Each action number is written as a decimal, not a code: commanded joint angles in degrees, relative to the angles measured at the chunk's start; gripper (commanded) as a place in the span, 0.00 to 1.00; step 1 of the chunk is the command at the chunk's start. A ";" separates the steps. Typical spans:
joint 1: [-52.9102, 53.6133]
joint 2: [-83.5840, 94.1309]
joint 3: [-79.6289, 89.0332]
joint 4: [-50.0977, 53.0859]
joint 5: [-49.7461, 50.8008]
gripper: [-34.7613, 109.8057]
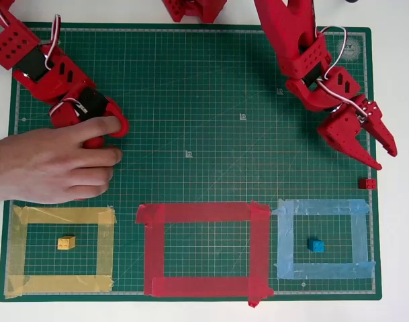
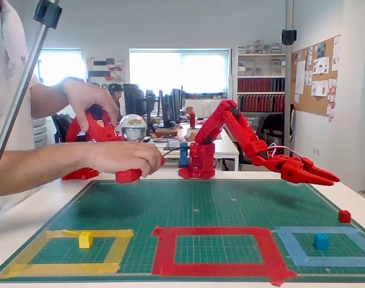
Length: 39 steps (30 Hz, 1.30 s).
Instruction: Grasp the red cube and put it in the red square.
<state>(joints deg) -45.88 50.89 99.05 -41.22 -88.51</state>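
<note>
At the right edge of the overhead frame, the cube [image 1: 367, 183] sits on the mat, outside the red square [image 1: 204, 212] at lower centre. Just above it hangs the gripper [image 1: 382, 155], jaws partly open and tips pointing down-frame, seemingly lined up to straddle it.

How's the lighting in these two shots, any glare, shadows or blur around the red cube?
Overhead view: even, soft light, no glare on the green mat; the red cube is sharp with a faint shadow. Fixed view: bright windows behind are blown out, the cube stays clear, and the gripper is slightly soft.
</note>
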 commanded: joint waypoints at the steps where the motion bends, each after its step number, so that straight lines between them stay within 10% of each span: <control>1: 0.09 2.02 -3.69 -1.93 3.52 0.34; 39: 4.83 -13.62 -15.91 -1.76 -4.13 0.47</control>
<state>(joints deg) -40.61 36.39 87.54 -41.31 -91.32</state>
